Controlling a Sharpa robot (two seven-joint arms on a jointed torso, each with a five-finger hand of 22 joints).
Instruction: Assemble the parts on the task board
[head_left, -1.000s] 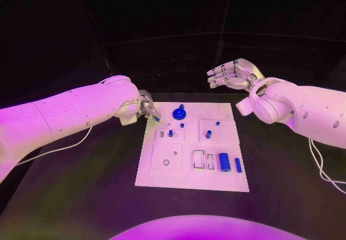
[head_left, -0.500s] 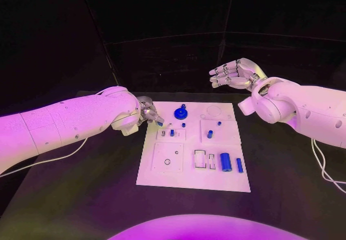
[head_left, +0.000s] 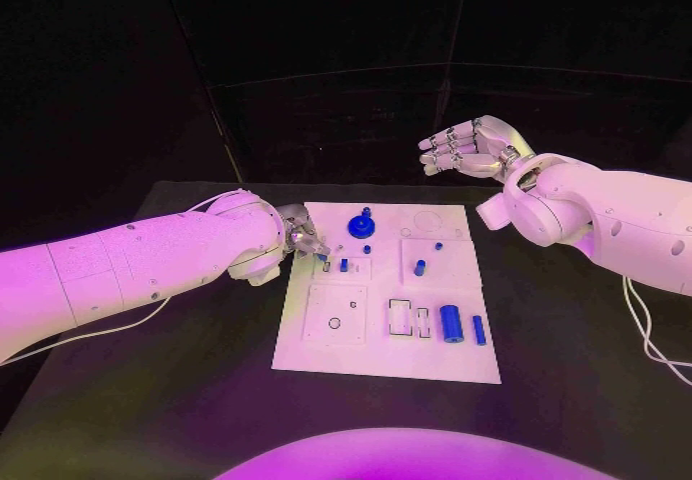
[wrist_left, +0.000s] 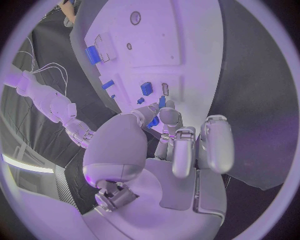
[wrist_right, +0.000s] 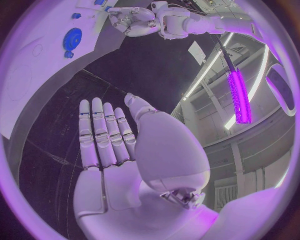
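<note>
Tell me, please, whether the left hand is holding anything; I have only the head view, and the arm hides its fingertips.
Observer: Yes. In the left wrist view the left hand pinches a small blue part between its thumb and a finger.
Operator: Is that part touching the board?
Observer: I cannot tell. The wrist view shows it over the task board, close beside a slim blue piece standing in the board.
Operator: And is the right palm empty?
Observer: The right wrist view shows the right hand with a bare palm and straight fingers, holding nothing.
</note>
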